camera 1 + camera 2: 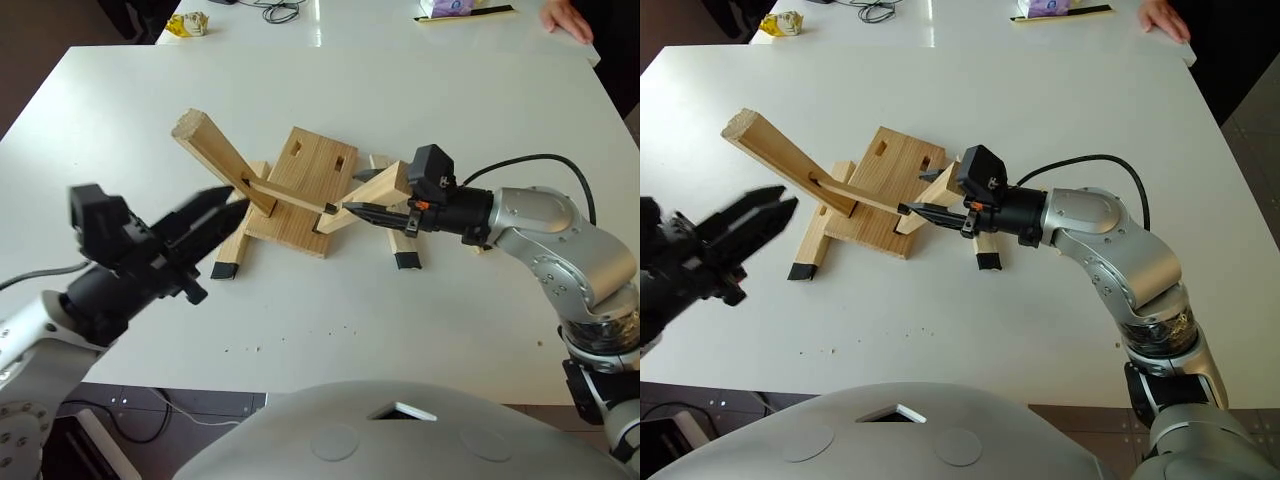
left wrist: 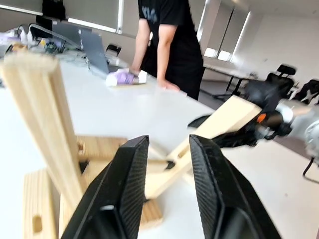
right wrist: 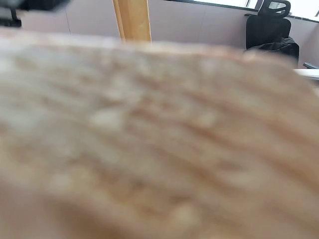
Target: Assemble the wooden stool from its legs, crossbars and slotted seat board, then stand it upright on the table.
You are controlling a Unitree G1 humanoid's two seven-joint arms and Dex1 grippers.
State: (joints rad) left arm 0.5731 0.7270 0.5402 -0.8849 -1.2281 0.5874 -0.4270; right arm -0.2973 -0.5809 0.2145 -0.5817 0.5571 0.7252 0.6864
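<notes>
- The left gripper (image 1: 238, 198) had its jaws spread with nothing between them. Its black fingers (image 2: 124, 184) reached in from the lower left of the frame toward the stool parts, and we could not tell whether they touched the wood.
- The right gripper (image 1: 355, 193), just right of centre, had its jaws closed on a tilted leg (image 1: 385, 183), one finger above the wood and one below.
- Between the two grippers we saw a thin crossbar (image 1: 295, 200) running from the tilted leg to a raised leg (image 1: 215, 150), which slanted toward the upper left.
- Beneath the crossbar the slotted seat board (image 1: 315, 170) lay flat at the centre of the frame, two slots showing.
- A flat leg (image 1: 232, 252) with a black foot cap lay along the board's left edge, and another capped leg (image 1: 400, 245) lay below the right gripper.
- All of it rested on the white table (image 1: 450, 90).
</notes>
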